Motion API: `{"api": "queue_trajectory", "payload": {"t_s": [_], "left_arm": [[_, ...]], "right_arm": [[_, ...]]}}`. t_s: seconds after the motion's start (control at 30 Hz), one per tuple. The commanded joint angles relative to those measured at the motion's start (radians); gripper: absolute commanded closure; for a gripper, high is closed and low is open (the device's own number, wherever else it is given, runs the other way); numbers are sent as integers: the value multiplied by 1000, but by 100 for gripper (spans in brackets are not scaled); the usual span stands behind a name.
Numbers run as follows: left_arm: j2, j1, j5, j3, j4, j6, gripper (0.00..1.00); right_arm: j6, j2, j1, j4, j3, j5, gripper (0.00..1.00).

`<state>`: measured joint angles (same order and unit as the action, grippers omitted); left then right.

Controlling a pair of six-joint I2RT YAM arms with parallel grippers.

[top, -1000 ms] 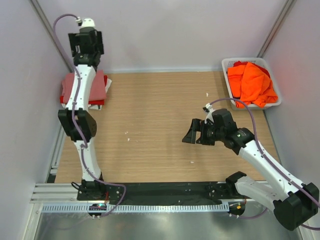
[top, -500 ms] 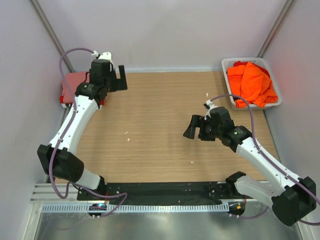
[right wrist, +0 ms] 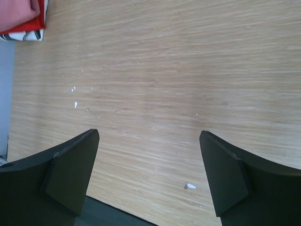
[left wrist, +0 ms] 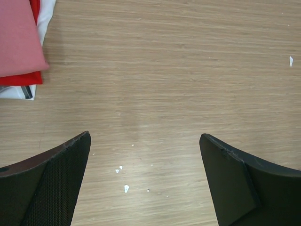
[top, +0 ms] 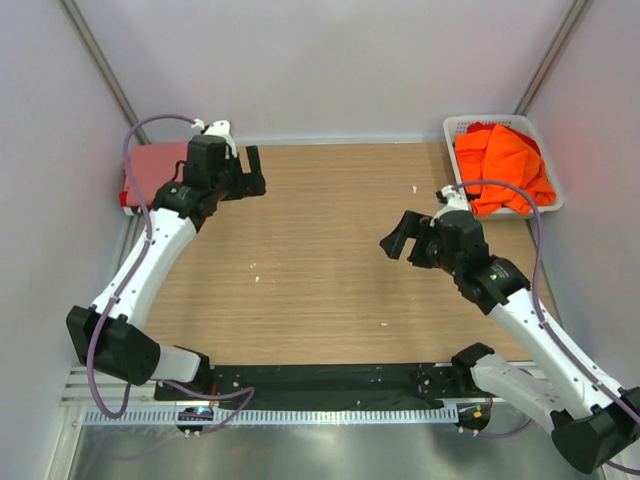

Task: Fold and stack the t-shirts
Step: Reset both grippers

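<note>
A folded dusty-pink t-shirt [top: 155, 162] lies on a folded red one [top: 126, 198] at the far left table edge. The left wrist view shows the pink [left wrist: 16, 37] over the red [left wrist: 21, 79]; the right wrist view shows their corner [right wrist: 16, 12]. Orange t-shirts [top: 505, 165] are heaped in the white basket [top: 452, 127] at the far right. My left gripper [top: 256, 172] is open and empty, just right of the stack, over bare wood [left wrist: 145, 136]. My right gripper [top: 398, 234] is open and empty over the table's middle right [right wrist: 149, 133].
A white cloth with a dark stripe [left wrist: 21, 92] sticks out under the red shirt. Small white scraps [top: 255, 272] dot the wooden table [top: 320, 300]. A black rail [top: 330, 380] runs along the near edge. Grey walls close in on the left, right and far sides.
My left arm has come down from upright over the stack and swung right, its gripper now high beside the stack. My right gripper has shifted slightly farther and to the right.
</note>
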<state>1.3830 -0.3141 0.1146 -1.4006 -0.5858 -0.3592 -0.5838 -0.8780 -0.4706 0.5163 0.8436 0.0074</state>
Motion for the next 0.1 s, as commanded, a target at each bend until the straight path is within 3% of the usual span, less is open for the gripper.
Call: {"api": "queue_trajectory", "payload": {"t_s": [0.0, 0.07], "left_arm": [[-42, 1, -4, -6, 33, -33, 2], [-45, 1, 3, -5, 34, -29, 2]], "right_arm": [[-43, 5, -7, -45, 29, 66, 5], [-69, -7, -7, -53, 28, 63, 5]]}}
